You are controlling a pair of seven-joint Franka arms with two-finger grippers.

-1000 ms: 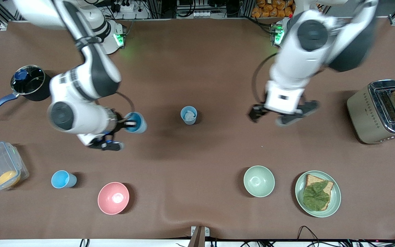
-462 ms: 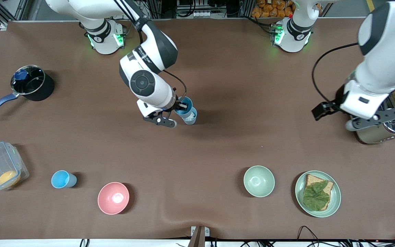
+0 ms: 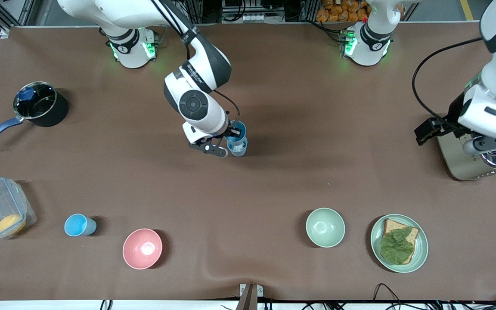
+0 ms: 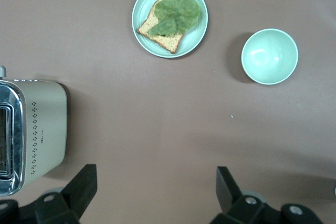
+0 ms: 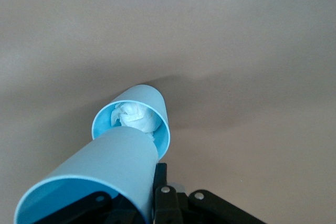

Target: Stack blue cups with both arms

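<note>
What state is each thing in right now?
held cup: gripped at rim, over standing cup
standing cup: upright, white wad inside
third cup: alone, unstacked
right gripper: shut on held cup
left gripper: open, over toaster
pink bowl: empty
green bowl: empty

Both arms (image 3: 196, 82) are glossy white with black bands and round grey joint caps, green lights glowing at their bases (image 3: 129, 47), black cables looping to small black grippers (image 3: 435, 129).
</note>
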